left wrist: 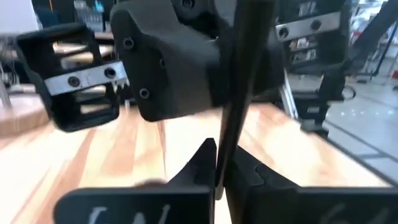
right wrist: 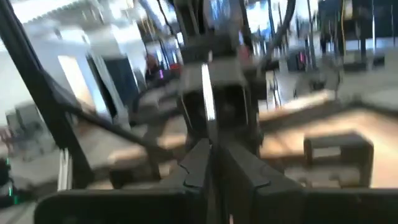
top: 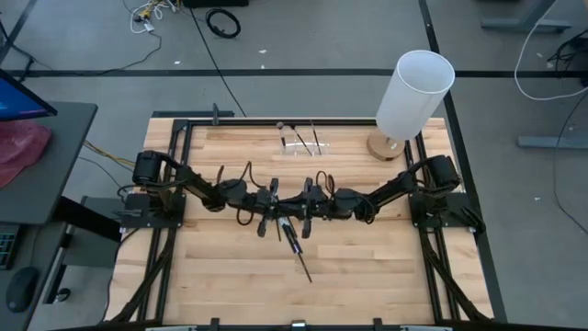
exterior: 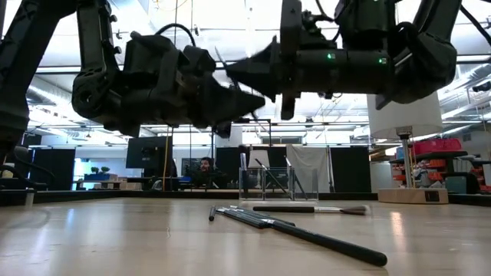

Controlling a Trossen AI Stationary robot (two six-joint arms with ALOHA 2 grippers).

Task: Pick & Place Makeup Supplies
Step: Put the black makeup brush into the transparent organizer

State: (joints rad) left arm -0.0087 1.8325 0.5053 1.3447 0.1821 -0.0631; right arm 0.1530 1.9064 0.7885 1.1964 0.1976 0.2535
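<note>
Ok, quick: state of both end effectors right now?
Left end effector: closed on a dark makeup stick.
Right end effector: facing the left one above mid-table; nearly closed; whether it is starting to open cannot be told.

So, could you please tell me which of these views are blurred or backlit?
Right wrist view: smeared throughout. Left wrist view: the thin dark stick between the left gripper fingers and the background are soft. Low view: arms silhouetted against bright ceiling lights, glare on the pale wooden table. High view: evenly lit, sharp.

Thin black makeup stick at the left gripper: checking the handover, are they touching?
Touching. The left wrist view shows the left gripper shut on the thin black makeup stick.
</note>
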